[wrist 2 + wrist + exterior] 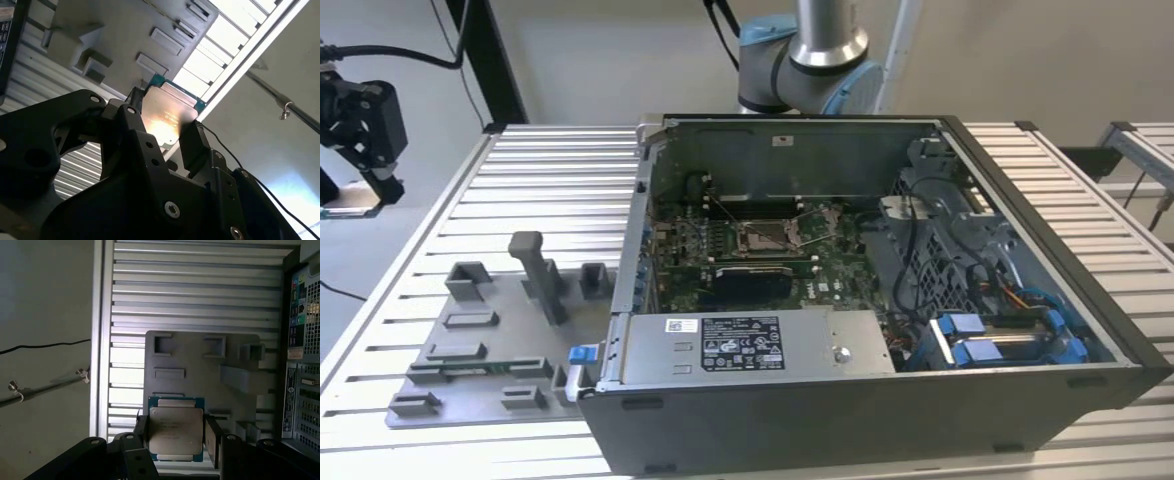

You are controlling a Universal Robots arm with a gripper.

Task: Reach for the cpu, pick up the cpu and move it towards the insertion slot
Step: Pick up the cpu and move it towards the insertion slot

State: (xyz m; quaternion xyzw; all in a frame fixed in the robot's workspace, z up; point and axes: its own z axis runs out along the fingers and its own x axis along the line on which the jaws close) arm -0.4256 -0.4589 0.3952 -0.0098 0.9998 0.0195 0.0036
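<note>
Reach and pick-up look done to me: my end effector (176, 437) is clamped on the cpu (176, 430) by two opposite edges, its metal top facing the first wrist view, and I judge it lifted clear of the grey fixture plate (200, 385); the carry is what's left, since the insertion slot (767, 237) lies well apart, inside the open computer case (1121, 350) on the slatted surface (547, 170); the slot looks empty, its brownish centre bare.
</note>
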